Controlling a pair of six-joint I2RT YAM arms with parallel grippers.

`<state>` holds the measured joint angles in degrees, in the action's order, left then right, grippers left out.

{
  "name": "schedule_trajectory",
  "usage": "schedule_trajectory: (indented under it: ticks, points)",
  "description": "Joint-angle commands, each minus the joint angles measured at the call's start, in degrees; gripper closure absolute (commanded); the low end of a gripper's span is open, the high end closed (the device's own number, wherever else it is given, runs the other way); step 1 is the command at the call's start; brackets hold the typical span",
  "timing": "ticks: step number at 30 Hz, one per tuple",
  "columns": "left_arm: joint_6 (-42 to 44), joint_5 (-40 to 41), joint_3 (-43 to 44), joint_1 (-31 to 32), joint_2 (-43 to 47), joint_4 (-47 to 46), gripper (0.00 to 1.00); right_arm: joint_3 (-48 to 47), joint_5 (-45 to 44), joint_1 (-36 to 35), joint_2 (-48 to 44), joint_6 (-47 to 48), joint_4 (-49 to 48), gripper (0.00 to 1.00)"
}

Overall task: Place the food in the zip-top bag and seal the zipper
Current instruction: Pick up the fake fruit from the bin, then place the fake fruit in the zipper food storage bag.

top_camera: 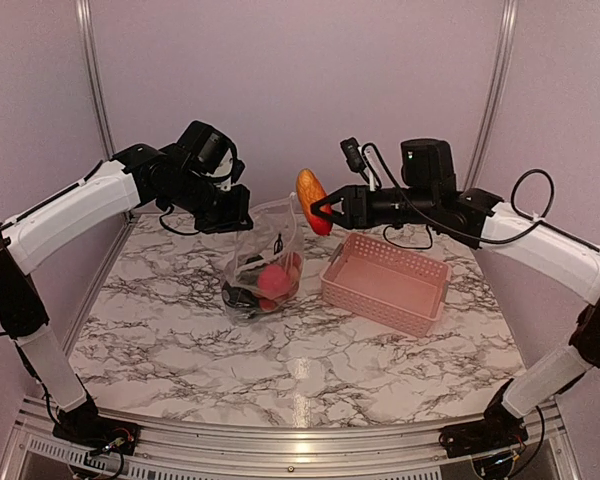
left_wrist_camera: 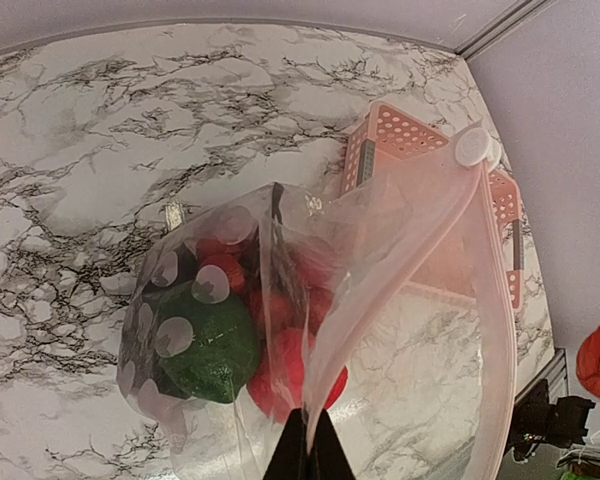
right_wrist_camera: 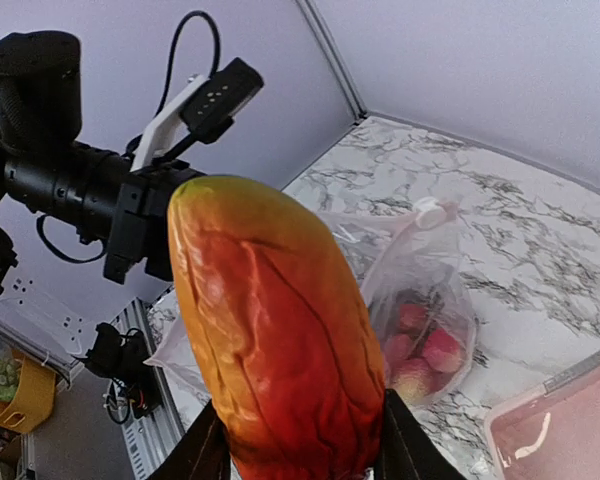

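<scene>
Orange-red mango (right_wrist_camera: 280, 330) is filling the foreground of the right wrist view, and the right gripper (top_camera: 322, 210) is clamping it between both fingers, long axis upright. It is hanging in the air just beside the raised right edge of the zip-top bag (top_camera: 265, 255), outside the bag and above the gap between bag and pink basket (top_camera: 385, 282).

Left gripper (left_wrist_camera: 305, 450) is pinching the bag's upper edge with jaws closed on the plastic, so that the bag is hanging from it with its bottom resting on the marble table (top_camera: 180, 340). In the left wrist view the mouth is gaping open, and the zipper (left_wrist_camera: 495, 300) is running along the far lip as a thin strip ending in a white slider (left_wrist_camera: 475, 146).

Contents are lying at the bottom of the bag: red-pink berries (left_wrist_camera: 280, 360), a round green piece (left_wrist_camera: 210, 345) and a dark aubergine (top_camera: 242, 296); whether further pieces are lying beneath them cannot be told.

Pink basket is standing on the table just beside the bag, on its right, under the right arm (top_camera: 540, 245), whose wrist is reaching leftward across the basket's far rim
</scene>
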<state>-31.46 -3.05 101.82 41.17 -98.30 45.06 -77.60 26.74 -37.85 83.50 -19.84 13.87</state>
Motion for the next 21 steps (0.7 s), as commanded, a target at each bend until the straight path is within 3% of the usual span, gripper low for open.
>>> schedule_trajectory:
  ticks: [1, 5, 8, 11, 21]
  points:
    - [0.6, -1.2, 0.6, -0.4, 0.0, -0.8, 1.00, -2.7, 5.6, -4.4, 4.1, -2.3, -10.2, 0.60]
    - [0.4, -1.5, 0.9, -0.4, -0.2, -1.0, 1.00, -7.3, 6.0, -6.7, 9.7, -1.4, -12.5, 0.60]
    - [0.3, -1.3, 1.1, -0.4, -0.2, -0.9, 1.00, -9.5, 5.0, -7.0, 13.2, -1.3, -12.0, 0.44]
    - [0.5, -0.7, 1.0, -0.5, 0.5, -0.9, 1.00, -9.8, 4.0, -6.9, 13.7, -1.2, -11.3, 0.22]
    - [2.4, -1.0, -0.6, -0.7, 1.9, -0.9, 1.00, -3.9, 2.4, -2.8, 3.0, 2.5, -8.1, 0.19]
